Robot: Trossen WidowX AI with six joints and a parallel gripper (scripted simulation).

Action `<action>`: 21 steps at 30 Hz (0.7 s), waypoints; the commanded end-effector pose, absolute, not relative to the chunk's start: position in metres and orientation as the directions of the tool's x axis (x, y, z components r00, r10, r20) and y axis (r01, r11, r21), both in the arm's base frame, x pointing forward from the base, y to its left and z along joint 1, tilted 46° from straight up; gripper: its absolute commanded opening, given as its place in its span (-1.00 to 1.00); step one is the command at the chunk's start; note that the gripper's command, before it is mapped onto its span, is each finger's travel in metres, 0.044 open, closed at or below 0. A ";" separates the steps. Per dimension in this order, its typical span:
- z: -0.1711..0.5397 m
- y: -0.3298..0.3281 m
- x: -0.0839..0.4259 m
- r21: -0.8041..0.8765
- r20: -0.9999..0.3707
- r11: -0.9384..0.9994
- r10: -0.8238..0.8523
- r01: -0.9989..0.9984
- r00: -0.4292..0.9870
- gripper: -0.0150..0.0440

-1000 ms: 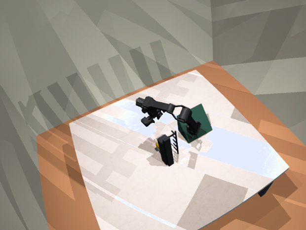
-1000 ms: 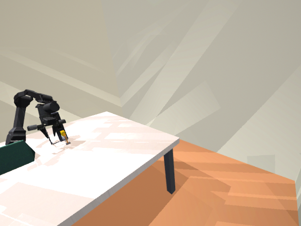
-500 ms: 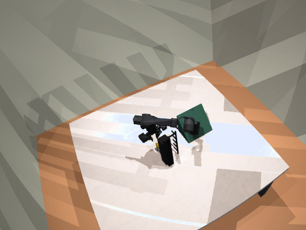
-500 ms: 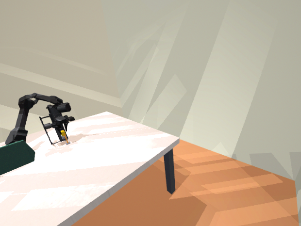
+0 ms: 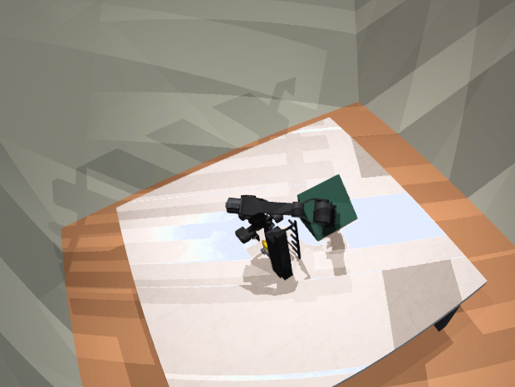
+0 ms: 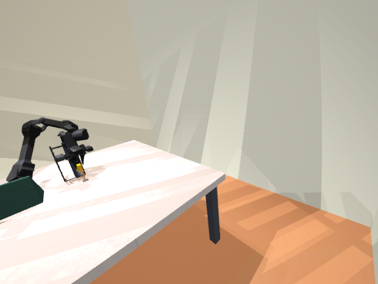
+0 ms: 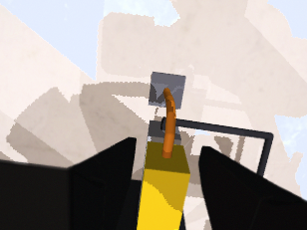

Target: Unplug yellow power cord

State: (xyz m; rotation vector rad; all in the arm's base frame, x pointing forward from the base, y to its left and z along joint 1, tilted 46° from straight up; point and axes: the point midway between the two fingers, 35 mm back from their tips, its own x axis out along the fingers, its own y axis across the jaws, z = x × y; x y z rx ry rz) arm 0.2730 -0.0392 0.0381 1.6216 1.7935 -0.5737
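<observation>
The black power strip (image 5: 281,257) (image 6: 72,166) stands tilted upright on the table. The yellow plug (image 5: 265,245) (image 6: 79,167) (image 7: 161,198) is at its face, near the lower end; its prongs are hidden. An orange-yellow cord (image 6: 83,175) (image 7: 170,120) runs from the plug to a small grey block (image 6: 85,180) (image 7: 160,81) on the table. My gripper (image 7: 167,150) is partly open and holds nothing. In the wrist view its fingers stand on either side of the plug, with a gap on each side. In the top view the fingertips are beside the strip.
A thin black frame (image 5: 298,241) (image 6: 59,169) (image 7: 224,128) stands beside the strip, close to my gripper. A dark green block (image 5: 347,199) (image 6: 18,195) is at the arm's base. The pale table (image 5: 249,332) (image 6: 137,198) has a dark leg (image 6: 213,213) below its corner.
</observation>
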 end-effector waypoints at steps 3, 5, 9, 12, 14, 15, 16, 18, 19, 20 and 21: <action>0.045 -0.030 0.270 0.094 -0.706 0.140 0.707 0.986 -0.033 0.05; 0.048 -0.028 0.269 0.094 -0.706 0.140 0.707 0.986 -0.033 0.05; 0.052 -0.024 0.268 0.094 -0.706 0.140 0.708 0.986 -0.033 0.05; 0.054 -0.021 0.267 0.094 -0.705 0.140 0.708 0.986 -0.033 0.05; 0.055 -0.021 0.267 0.094 -0.705 0.140 0.708 0.986 -0.033 0.05; 0.055 -0.021 0.267 0.094 -0.705 0.140 0.708 0.986 -0.033 0.05; 0.054 -0.021 0.267 0.094 -0.705 0.140 0.708 0.986 -0.033 0.05; 0.054 -0.020 0.267 0.094 -0.705 0.140 0.708 0.986 -0.033 0.05; 0.053 -0.019 0.267 0.094 -0.705 0.140 0.708 0.986 -0.033 0.05; 0.052 -0.018 0.267 0.094 -0.705 0.140 0.708 0.986 -0.033 0.05; 0.051 -0.017 0.267 0.094 -0.705 0.140 0.708 0.986 -0.033 0.05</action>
